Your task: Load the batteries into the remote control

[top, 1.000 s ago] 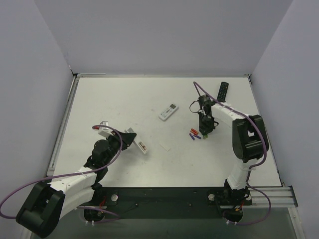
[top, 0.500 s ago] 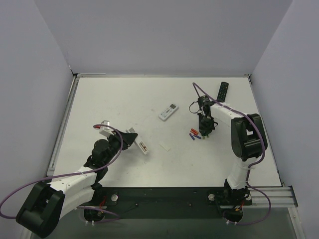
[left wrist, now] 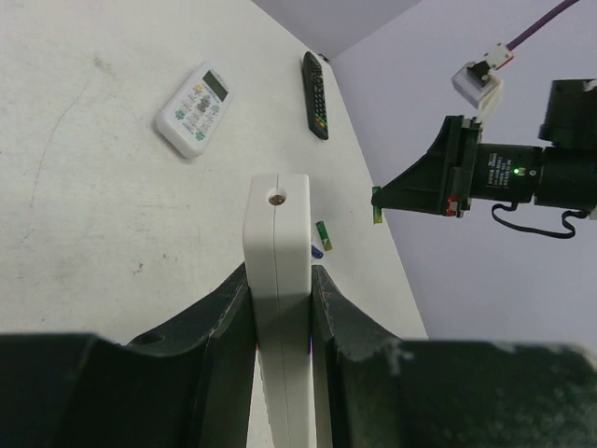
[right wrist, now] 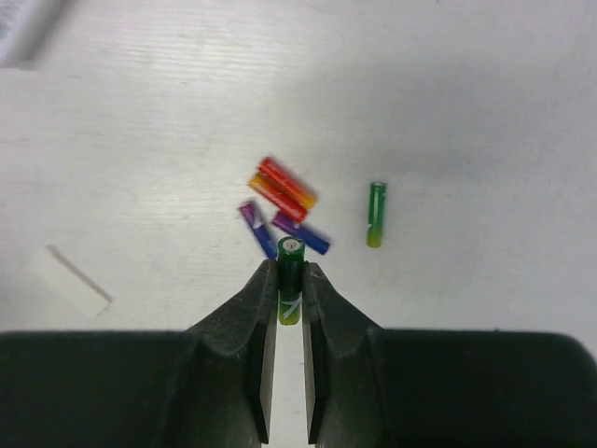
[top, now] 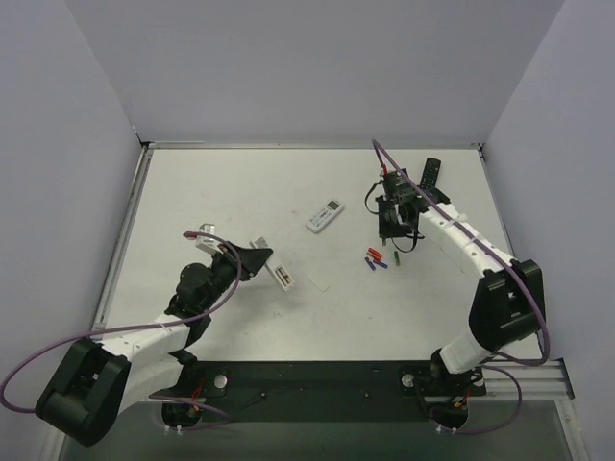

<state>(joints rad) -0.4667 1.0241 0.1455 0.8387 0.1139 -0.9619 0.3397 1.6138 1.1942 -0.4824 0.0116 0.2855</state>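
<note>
My left gripper (left wrist: 280, 276) is shut on the remote control (left wrist: 278, 215), a slim white bar held on edge above the table. In the top view the left gripper (top: 258, 261) holds the remote control (top: 282, 276) left of centre. My right gripper (right wrist: 290, 276) is shut on one green battery (right wrist: 290, 252), which stands upright between the fingers, lifted off the table. The other green battery (right wrist: 375, 214) lies on the table just past it. From above, the right gripper (top: 388, 223) hangs behind that lying green battery (top: 396, 259).
Red cells (right wrist: 283, 187) and blue/purple cells (right wrist: 270, 230) lie in a small pile beside the green one. A loose thin white strip (top: 319, 284) lies near the remote. A wider white remote (top: 325, 215) and a black remote (top: 429, 175) lie farther back.
The right gripper has closed on a green battery and lifted it up and back from the pile, its elbow swinging right. The left arm has shifted the remote slightly right.
</note>
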